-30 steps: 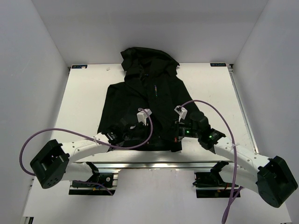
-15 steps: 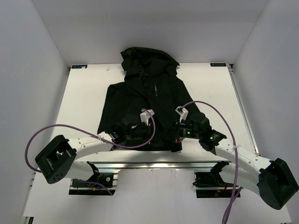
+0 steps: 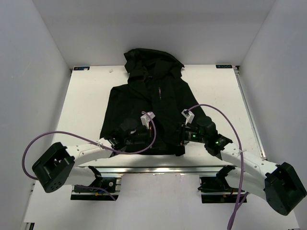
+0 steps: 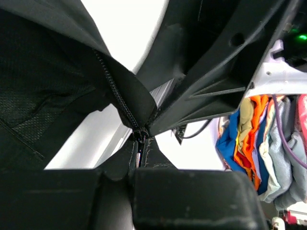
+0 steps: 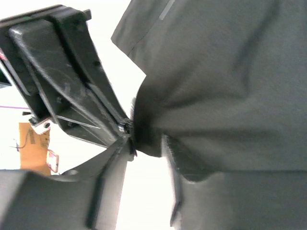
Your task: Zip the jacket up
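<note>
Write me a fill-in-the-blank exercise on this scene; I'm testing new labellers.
The jacket is ___ in colour. Its hood lies toward the table's ___ edge. The left gripper pinches it beside the ___ teeth. The right gripper is ___ on its edge.
Missing: black; far; zipper; open.

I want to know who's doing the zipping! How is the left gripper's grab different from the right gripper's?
The left gripper pinches where the zipper teeth end; the right gripper is open around plain cloth. Seen from above, both grippers' fingers sit near the middle of the jacket, close together. Both are at its near hem.
</note>
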`<act>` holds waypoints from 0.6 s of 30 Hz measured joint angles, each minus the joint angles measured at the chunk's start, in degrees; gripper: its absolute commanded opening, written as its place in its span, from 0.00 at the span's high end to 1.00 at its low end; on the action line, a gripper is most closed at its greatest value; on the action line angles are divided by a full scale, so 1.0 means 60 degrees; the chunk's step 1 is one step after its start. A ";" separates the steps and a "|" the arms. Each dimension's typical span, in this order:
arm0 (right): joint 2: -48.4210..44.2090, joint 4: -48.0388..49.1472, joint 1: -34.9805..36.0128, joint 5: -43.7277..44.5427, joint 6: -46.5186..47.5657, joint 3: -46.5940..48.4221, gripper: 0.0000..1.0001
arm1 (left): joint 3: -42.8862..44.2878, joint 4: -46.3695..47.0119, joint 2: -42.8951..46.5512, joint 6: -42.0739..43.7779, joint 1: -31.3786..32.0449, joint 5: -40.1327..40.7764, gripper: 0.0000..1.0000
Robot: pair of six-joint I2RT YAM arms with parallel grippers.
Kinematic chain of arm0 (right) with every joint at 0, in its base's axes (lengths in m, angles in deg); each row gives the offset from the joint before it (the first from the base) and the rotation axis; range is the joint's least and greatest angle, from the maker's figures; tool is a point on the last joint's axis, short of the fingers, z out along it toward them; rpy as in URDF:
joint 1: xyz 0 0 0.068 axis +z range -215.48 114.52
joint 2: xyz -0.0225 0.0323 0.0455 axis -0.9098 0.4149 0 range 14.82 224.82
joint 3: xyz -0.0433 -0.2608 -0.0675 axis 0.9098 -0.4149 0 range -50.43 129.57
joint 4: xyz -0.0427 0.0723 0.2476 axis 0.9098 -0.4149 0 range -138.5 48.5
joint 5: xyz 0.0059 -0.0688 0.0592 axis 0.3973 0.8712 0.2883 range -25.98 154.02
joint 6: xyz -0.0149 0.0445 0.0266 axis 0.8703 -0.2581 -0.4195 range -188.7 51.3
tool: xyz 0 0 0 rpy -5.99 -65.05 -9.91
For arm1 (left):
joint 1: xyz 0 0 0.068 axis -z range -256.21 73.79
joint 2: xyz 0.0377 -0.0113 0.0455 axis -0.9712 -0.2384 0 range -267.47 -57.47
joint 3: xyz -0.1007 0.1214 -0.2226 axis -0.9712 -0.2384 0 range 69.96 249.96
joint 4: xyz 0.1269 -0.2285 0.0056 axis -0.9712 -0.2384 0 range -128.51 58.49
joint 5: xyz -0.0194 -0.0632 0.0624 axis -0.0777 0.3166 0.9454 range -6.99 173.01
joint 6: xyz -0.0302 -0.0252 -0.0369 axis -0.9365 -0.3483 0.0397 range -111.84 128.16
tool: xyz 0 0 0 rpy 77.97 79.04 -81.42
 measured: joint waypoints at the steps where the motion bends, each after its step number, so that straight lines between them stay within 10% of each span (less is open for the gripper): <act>1: 0.0011 0.0055 0.0000 0.0011 -0.0091 -0.0036 0.48 | -0.0058 0.0044 0.0095 0.0015 0.0000 -0.0004 1.00; 18: 0.1107 0.2124 -0.0189 -0.1064 -0.1337 -0.0157 0.52 | -0.0426 0.0809 0.0328 0.0073 -0.0044 -0.0273 1.00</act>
